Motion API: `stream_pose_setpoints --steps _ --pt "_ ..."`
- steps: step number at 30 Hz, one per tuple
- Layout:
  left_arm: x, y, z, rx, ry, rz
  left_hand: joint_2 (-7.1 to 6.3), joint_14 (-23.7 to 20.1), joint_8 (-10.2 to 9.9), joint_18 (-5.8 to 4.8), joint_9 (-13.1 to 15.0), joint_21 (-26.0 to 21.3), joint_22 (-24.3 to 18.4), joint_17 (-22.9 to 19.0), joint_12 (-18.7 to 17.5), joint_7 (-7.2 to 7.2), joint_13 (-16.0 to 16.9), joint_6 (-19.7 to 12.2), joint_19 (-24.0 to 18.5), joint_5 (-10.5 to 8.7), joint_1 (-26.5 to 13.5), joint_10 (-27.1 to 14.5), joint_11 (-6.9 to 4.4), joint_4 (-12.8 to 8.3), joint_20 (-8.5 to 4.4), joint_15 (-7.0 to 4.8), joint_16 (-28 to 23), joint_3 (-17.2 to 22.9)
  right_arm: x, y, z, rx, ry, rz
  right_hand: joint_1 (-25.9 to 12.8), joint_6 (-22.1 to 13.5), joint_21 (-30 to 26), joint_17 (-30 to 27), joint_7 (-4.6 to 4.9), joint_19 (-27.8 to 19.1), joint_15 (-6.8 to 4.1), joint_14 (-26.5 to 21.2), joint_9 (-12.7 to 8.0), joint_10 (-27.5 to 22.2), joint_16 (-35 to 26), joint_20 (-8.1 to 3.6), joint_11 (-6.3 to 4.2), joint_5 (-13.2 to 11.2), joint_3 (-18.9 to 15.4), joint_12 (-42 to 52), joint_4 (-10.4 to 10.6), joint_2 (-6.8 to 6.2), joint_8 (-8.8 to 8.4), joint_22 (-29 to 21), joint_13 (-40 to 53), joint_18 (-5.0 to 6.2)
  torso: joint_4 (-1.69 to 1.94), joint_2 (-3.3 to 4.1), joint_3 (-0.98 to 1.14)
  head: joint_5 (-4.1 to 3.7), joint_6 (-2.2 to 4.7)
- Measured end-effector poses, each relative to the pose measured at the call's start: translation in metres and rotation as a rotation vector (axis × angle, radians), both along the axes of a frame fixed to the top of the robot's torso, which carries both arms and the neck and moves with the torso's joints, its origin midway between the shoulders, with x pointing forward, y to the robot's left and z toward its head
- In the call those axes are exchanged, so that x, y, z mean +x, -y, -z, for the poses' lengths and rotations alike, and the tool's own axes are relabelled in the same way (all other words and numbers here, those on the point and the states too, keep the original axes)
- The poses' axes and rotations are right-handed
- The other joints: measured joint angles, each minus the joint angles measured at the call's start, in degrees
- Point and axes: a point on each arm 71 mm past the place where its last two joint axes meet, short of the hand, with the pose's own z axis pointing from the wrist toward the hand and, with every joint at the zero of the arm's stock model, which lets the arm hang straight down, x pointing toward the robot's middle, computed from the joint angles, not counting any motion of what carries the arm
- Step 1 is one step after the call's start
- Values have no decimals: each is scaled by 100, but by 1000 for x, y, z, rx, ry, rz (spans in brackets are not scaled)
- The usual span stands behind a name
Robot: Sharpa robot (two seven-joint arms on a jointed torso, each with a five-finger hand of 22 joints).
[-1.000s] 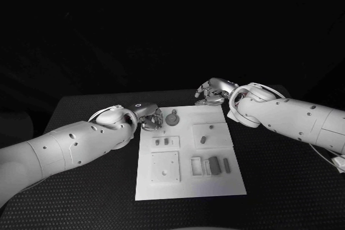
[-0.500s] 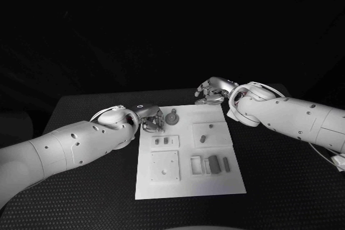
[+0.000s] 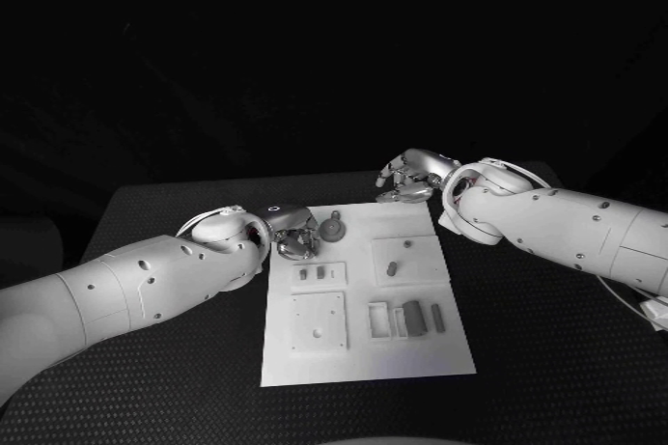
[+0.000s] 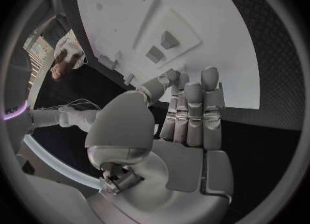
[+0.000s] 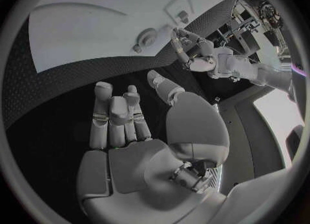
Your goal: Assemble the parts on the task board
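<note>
Left robot hand (image 3: 293, 235) sits just left of centre in the head view, at the upper left edge of the flat white rectangular task board (image 3: 365, 358), fingers bent down close to a round grey part with a stubby stem (image 3: 333, 229); whether they touch it I cannot tell. Right robot hand (image 3: 412, 180) hovers at the board's upper right corner, over the black textured counter (image 3: 542, 348). Small grey parts — two short pegs (image 3: 315, 271), an oval peg (image 3: 394, 267) and upright bars (image 3: 413, 318) — lie on the board's raised panels in the middle of the frame.

From the left wrist, the left robot hand's (image 4: 187, 110) fingers lie straight and side by side, thumb tip close to them, something most likely held, tips at the board's edge.

From the right wrist, the right robot hand (image 5: 123, 115) has its fingers loosely curled, empty, short of the board; the round part (image 5: 146, 38) shows at upper centre.

Setting down the held thing probably comes next — best to lower slowly and let go gently, lest it slide on the smooth plate.
</note>
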Motion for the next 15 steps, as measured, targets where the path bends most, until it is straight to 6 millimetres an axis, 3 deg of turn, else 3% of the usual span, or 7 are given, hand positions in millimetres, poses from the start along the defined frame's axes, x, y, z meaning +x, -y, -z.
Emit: stream_pose_setpoints --steps 15 --pt "3 0 4 15 -6 -4 20 17 -24 1 3 -19 -1 0 -22 1 7 0 20 -4 -2 -1 -1 -6 -23 -5 0 4 0 0 0 0 0 0 0 -1 0 -1 -1 -1 0 0 0 0 0 1 0 0 0 0 0 0 0 0 1 0 3 0 4 -15 -17"
